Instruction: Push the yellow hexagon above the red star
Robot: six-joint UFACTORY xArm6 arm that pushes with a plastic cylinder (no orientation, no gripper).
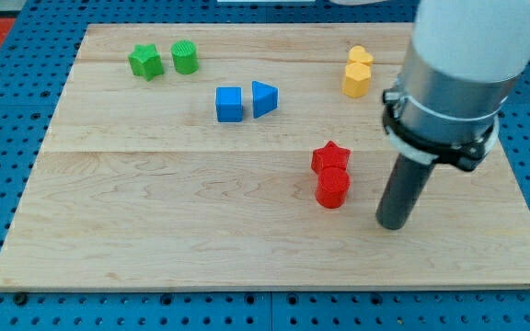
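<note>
The robot's tip [393, 222] rests on the wooden board [155, 239] toward the bottom-right corner, just right of the red cylinder [332, 188] and clear of every block. There are no fingers on this rig, so nothing opens or closes and nothing is held; the rod touches no block.

The yellow hexagon [356, 80] sits near the top edge, right of centre, touching a second yellow block [361, 57] whose shape is hard to make out, just behind it. The red star [330, 157] lies below and slightly left of the hexagon, touching the red cylinder on its bottom side.

By the look of it, the push itself has not begun: the step in hand is the approach. The hexagon is already higher on the board than the star but a little to the right, so the next move probably calls for the tip to travel up the right side of the board, come round to the hexagon's right face, and nudge it leftward until it stands directly over the star.

Room is fair. Bare wood lies between hexagon and star, and to the hexagon's left as far as the blue triangular block [263, 98] and blue cube [229, 104]. The green blocks [163, 60] sit far off near the top-left corner. The top edge is close, so an upward drift could carry the yellow pair toward it.
</note>
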